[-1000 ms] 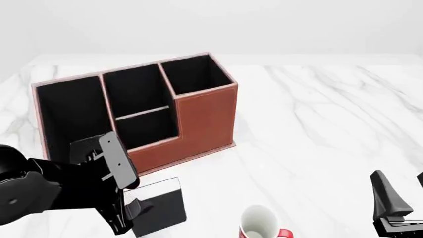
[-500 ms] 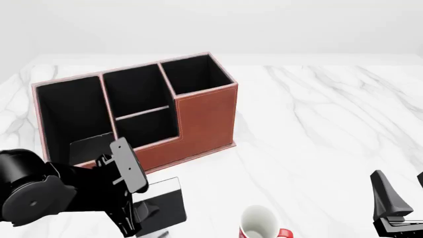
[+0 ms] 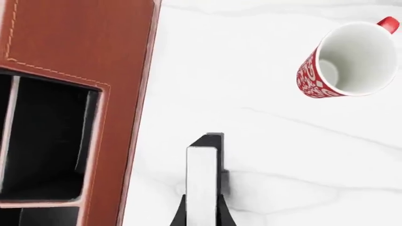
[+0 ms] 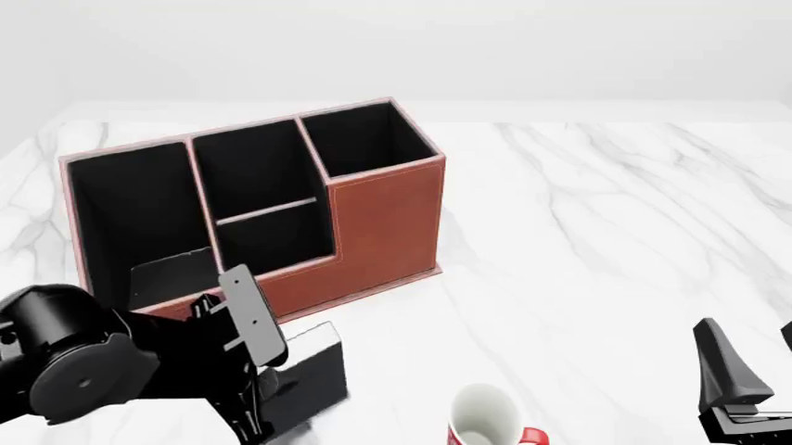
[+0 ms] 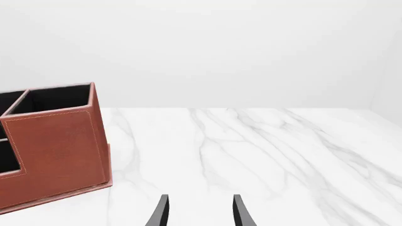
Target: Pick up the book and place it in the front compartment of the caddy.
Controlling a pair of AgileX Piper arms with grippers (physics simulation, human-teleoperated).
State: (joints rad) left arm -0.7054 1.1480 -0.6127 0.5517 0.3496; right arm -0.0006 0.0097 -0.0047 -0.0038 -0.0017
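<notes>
The black book point(image 4: 317, 369) with its white page strip stands on edge on the table just in front of the reddish-brown caddy point(image 4: 384, 218). My left gripper point(image 4: 274, 394) is down over the book and shut on it. In the left wrist view the two fingers press both faces of the book point(image 3: 202, 179), with the caddy point(image 3: 82, 56) close beside it. The caddy's low front cell point(image 4: 278, 236) is open and dark. My right gripper point(image 4: 743, 389) is open and empty at the near right, its fingers apart in the right wrist view point(image 5: 199, 216), which also shows the caddy point(image 5: 56, 141).
A red-and-white mug point(image 4: 485, 417) stands upright at the near edge, right of the book; it also shows in the left wrist view point(image 3: 349, 59). White marble table point(image 4: 594, 232) stretches to the right of the caddy.
My left gripper has come down and a little right over the book and closed on it. The book has shifted slightly up and tilted. The right arm has not moved.
</notes>
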